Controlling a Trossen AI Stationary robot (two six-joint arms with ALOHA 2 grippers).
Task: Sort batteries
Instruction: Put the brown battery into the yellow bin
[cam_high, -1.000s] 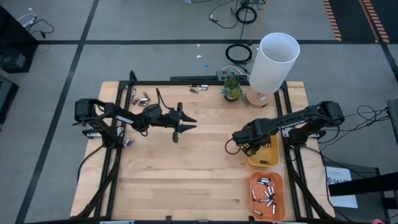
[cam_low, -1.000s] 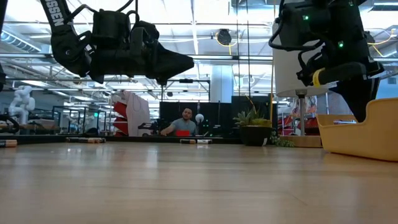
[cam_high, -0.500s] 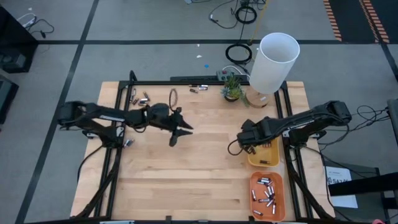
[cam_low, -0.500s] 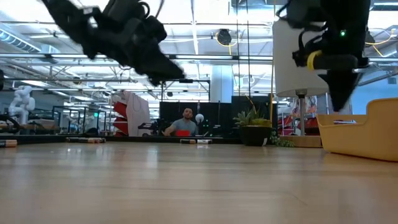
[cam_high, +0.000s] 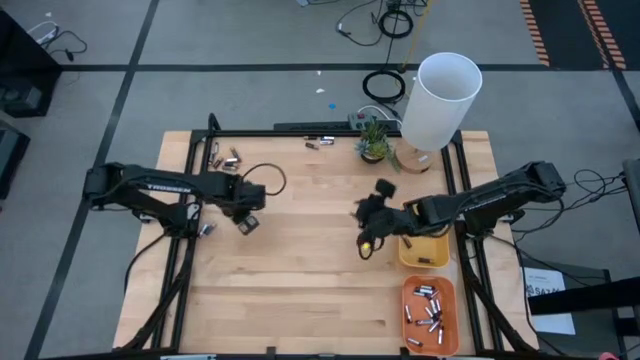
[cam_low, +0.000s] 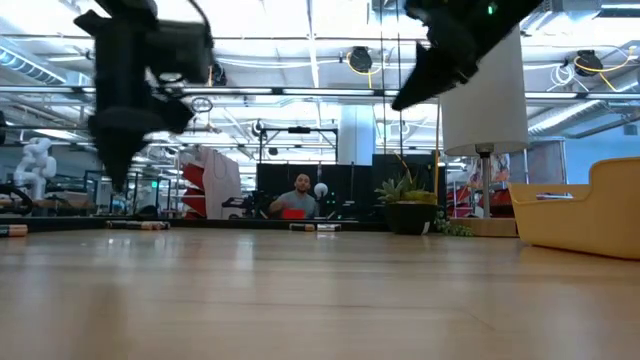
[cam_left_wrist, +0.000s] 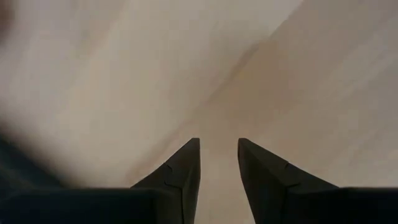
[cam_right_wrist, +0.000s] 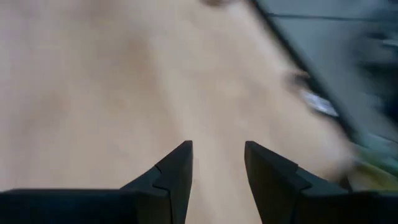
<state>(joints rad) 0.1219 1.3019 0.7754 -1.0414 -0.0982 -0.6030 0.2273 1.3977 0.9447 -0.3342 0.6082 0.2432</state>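
Several small batteries (cam_high: 428, 314) lie in the orange tray (cam_high: 449, 292) at the table's near right. Loose batteries rest on the wood at the far left (cam_high: 228, 158), by the far edge (cam_high: 318, 143) and beside the left frame (cam_high: 206, 229). My left gripper (cam_high: 245, 224) (cam_left_wrist: 217, 163) hangs open over bare wood left of centre, fingers pointing down. My right gripper (cam_high: 366, 247) (cam_right_wrist: 217, 163) is open above bare wood right of centre, just left of the yellow tray (cam_high: 430, 257). Neither holds anything.
A white lamp shade (cam_high: 440, 98) and a small plant (cam_high: 375, 140) stand at the far right of the table. Black frame rails run along the left (cam_high: 180, 235) and right (cam_high: 470, 250) sides. Bare wood lies between the arms. A person sits far behind the table (cam_low: 297, 197).
My left gripper has drawn back toward the table's left edge and tipped from level to pointing down. My right gripper has left the yellow tray's side, swung toward the table's middle and risen, turning to slant toward the left.
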